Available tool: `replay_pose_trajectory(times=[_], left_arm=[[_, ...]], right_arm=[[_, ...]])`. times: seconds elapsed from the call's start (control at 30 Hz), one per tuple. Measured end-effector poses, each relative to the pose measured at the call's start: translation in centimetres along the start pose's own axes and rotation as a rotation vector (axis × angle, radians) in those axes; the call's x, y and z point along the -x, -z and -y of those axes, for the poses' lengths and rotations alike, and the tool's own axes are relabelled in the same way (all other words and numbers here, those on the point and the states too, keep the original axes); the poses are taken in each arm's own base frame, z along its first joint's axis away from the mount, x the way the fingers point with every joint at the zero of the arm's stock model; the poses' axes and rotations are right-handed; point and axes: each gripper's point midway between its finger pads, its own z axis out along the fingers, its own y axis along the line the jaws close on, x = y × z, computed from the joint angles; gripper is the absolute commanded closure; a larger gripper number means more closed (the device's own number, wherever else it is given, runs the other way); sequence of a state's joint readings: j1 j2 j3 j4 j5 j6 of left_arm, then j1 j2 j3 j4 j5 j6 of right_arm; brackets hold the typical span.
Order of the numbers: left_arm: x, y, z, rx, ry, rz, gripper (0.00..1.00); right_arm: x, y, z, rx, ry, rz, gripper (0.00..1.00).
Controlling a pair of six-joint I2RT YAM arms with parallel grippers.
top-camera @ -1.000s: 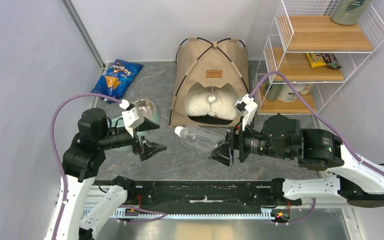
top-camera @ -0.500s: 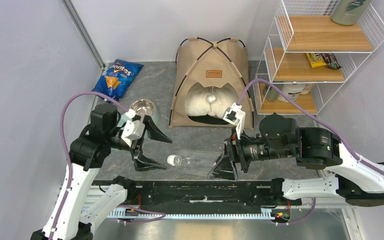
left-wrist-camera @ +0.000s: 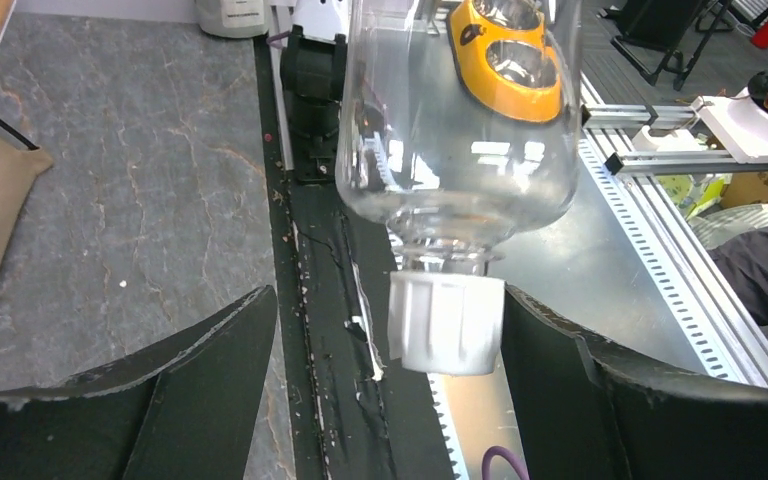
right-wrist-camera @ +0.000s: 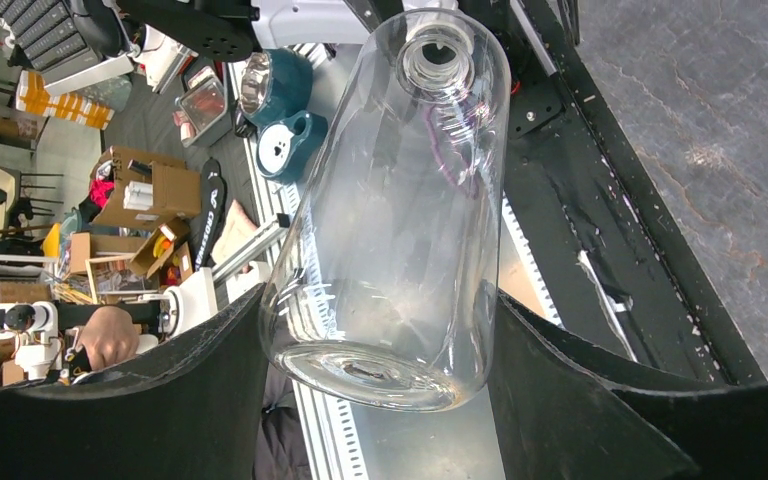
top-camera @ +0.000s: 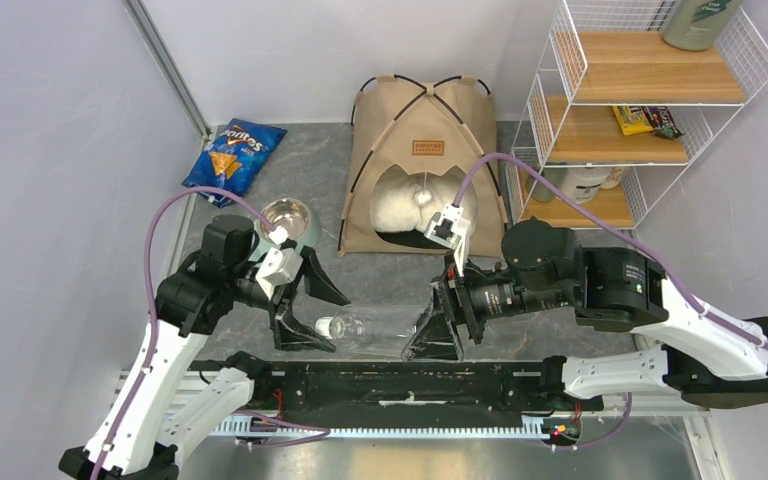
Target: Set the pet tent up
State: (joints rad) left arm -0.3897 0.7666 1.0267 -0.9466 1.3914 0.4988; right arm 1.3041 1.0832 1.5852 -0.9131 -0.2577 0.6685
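Top external view: the tan canvas pet tent [top-camera: 392, 150] with thin black poles stands erect at the far middle of the grey table [top-camera: 310, 172], a fluffy white pillow [top-camera: 405, 208] inside its arched doorway. Well in front of it, the right gripper [top-camera: 428, 326] is clamped on the base end of a clear plastic bottle [top-camera: 380, 330] lying sideways. The left gripper [top-camera: 336, 322] has its jaws apart, flanking the bottle's white screw cap [left-wrist-camera: 445, 325].

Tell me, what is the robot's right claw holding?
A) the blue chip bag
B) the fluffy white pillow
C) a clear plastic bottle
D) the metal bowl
C: in the right wrist view the clear plastic bottle sits clamped at its base end between the two black fingers of the right gripper.
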Motion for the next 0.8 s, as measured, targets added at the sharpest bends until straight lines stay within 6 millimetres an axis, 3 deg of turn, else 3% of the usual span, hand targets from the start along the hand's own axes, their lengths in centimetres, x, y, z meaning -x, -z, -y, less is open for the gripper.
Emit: replay_pose_trajectory(times=[0.1, 0.37, 0.43, 0.53, 0.63, 0.7, 0.8], left_arm=[[-0.6, -0.1, 0.0, -0.001, 0.016, -0.003, 0.21], [-0.7, -0.1, -0.2, 0.0, 0.025, -0.006, 0.14], [-0.7, -0.1, -0.1, 0.004, 0.019, -0.006, 0.23], [-0.7, 0.0, 0.0, 0.006, 0.021, -0.007, 0.62], [-0.6, -0.1, 0.4, -0.007, 0.01, -0.002, 0.95], [-0.5, -0.1, 0.5, -0.011, 0.009, -0.001, 0.98], [-0.6, -0.1, 0.4, -0.009, 0.017, -0.004, 0.98]], right_arm=[[0.4, 0.2, -0.4, 0.013, 0.012, 0.01, 0.53], [0.5, -1.1, 0.0, 0.001, 0.012, -0.01, 0.53], [0.5, -1.3, 0.1, -0.004, 0.011, -0.014, 0.53], [0.5, -1.3, 0.2, -0.009, 0.013, -0.014, 0.53], [0.7, -1.3, 0.8, -0.029, 0.013, -0.006, 0.53], [0.8, -1.3, 0.7, -0.026, 0.014, -0.004, 0.51], [0.8, -1.4, 0.8, -0.03, 0.016, -0.004, 0.37]])
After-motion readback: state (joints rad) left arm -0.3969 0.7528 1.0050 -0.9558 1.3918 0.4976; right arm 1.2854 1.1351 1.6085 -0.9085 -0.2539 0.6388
